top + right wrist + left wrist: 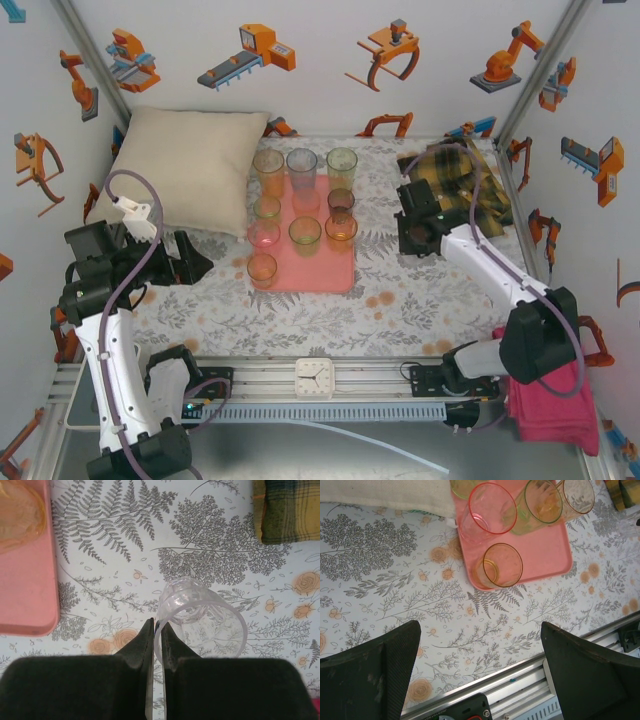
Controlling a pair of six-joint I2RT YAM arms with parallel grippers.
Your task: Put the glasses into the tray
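Observation:
The salmon-pink tray [325,272] lies mid-table with several tinted glasses standing on it, among them an orange one [500,566], a pink one [490,510] and a green one [540,502]. To the right of the tray [25,590], my right gripper [157,630] is shut on the rim of a clear glass [210,615], one finger inside and one outside; this gripper [415,238] hangs low over the flowered cloth. My left gripper [480,627] stands wide open with nothing between its fingers, left of the tray's near corner [195,262].
A cream pillow [190,165] lies at the back left, touching the tray's left side. A plaid cloth [465,185] sits at the back right. A magenta cloth [555,400] hangs off the front right. An aluminium rail with a small clock [315,378] runs along the near edge.

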